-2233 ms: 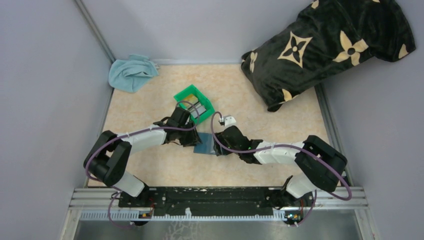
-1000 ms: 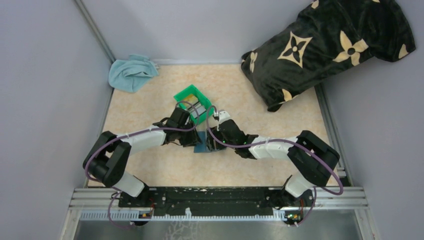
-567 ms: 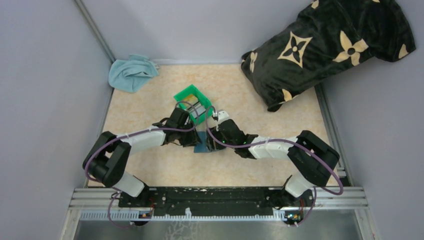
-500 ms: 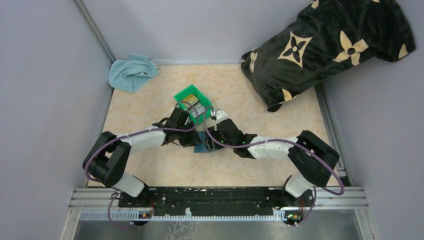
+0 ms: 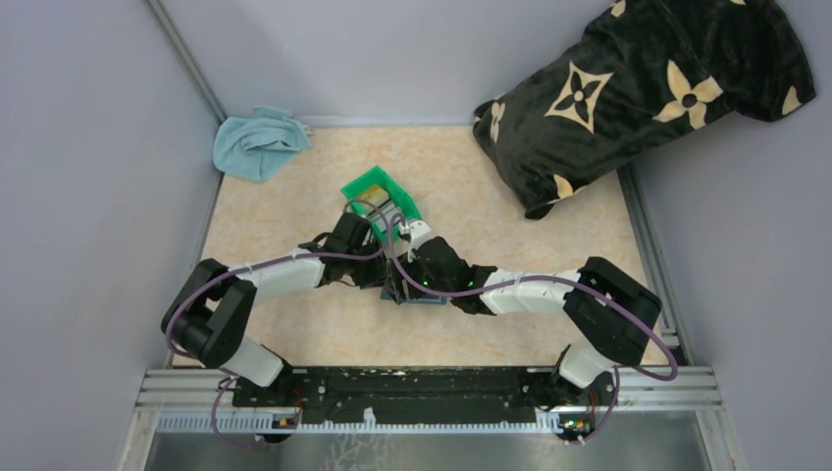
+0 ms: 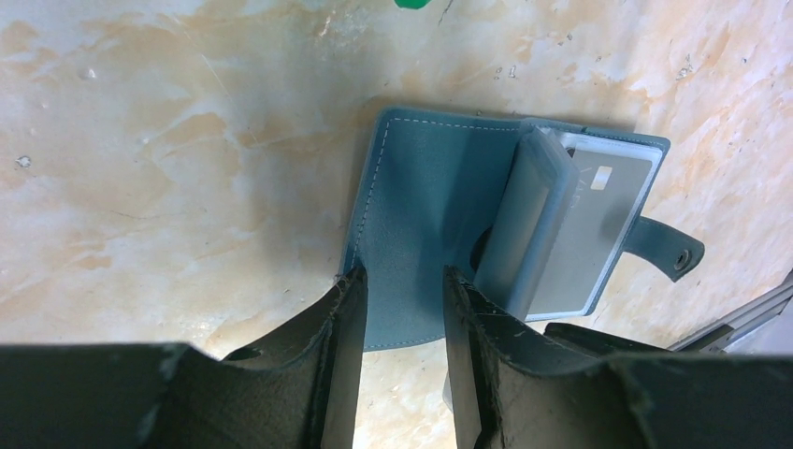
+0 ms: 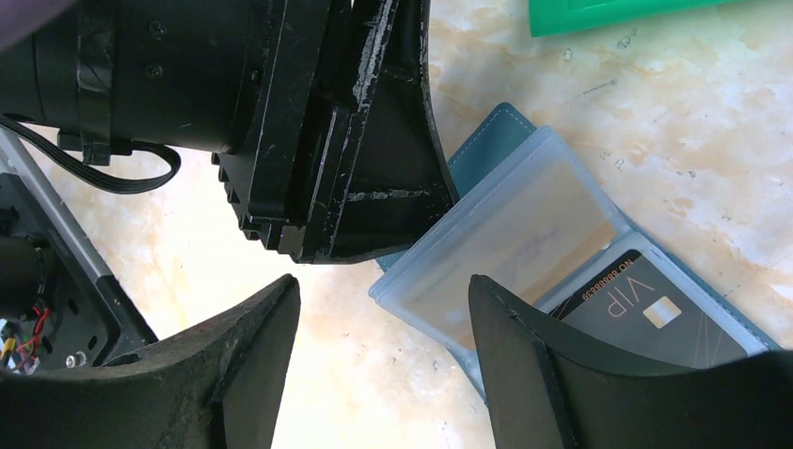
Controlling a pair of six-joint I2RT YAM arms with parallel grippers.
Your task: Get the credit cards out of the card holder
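The teal-blue card holder (image 6: 421,210) lies open on the table, snap tab (image 6: 670,254) to the right. Its clear sleeve (image 6: 531,224) stands up from the fold; a tan credit card (image 7: 510,238) shows through it. A silver-grey card (image 6: 594,224) lies in the right half and reads as a dark "VIP" card (image 7: 645,309) in the right wrist view. My left gripper (image 6: 402,281) is part open, its fingertips down on the holder's left flap. My right gripper (image 7: 383,318) is part open, right finger (image 7: 533,365) beside the sleeve's near corner, gripping nothing. From above, both arms hide most of the holder (image 5: 422,299).
A green bin (image 5: 381,196) stands just beyond the two grippers. A light-blue cloth (image 5: 257,142) lies at the back left, and a black pillow with tan flowers (image 5: 638,88) at the back right. Grey walls close the table's sides.
My right gripper has moved left, close up against the left gripper over the holder. The left arm has stayed put.
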